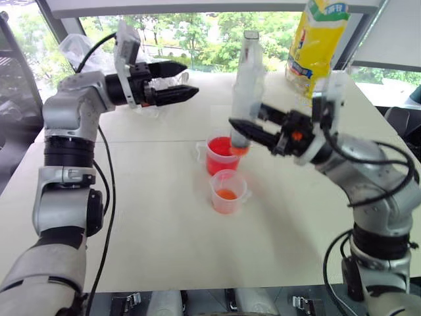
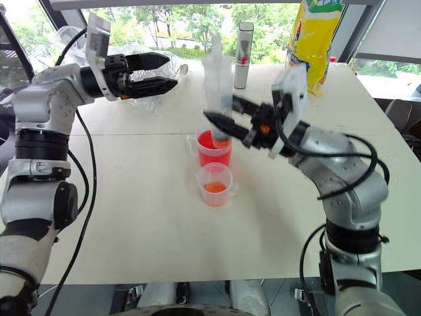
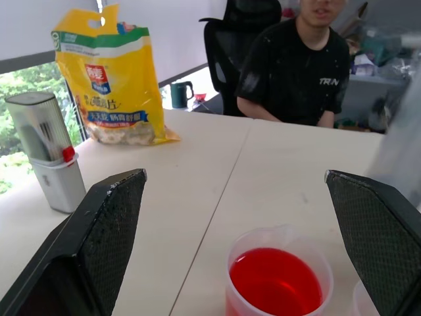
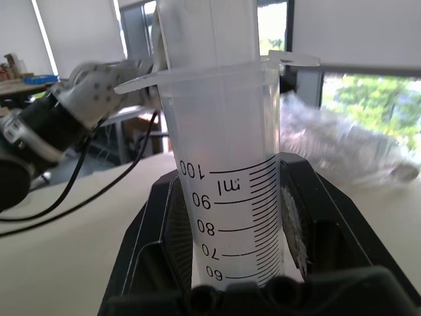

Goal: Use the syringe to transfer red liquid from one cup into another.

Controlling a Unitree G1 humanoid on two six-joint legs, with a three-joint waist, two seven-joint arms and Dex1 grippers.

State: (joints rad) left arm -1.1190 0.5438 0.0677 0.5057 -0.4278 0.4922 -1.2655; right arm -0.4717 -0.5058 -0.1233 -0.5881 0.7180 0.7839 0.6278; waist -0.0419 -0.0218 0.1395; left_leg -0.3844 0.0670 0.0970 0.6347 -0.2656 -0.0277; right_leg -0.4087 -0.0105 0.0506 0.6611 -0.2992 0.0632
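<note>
The syringe (image 1: 247,85) stands nearly upright with my right gripper (image 1: 245,118) shut on the lower part of its clear barrel (image 4: 227,197). Its reddish tip hangs just over the larger handled cup (image 1: 220,157), which holds red liquid (image 3: 276,283). The smaller cup (image 1: 228,191) stands right in front of it, with an orange-red layer at its bottom. My left gripper (image 1: 191,79) is held high to the left of the syringe, pointing toward it, open and holding nothing. Its two fingers (image 3: 105,237) frame the red cup.
A yellow snack bag (image 2: 314,36) stands at the table's far right. A grey tube with a red mark (image 2: 244,56) is upright behind the cups. Crumpled clear plastic (image 2: 164,66) lies at the far left. A person in black (image 3: 296,59) sits beyond the table.
</note>
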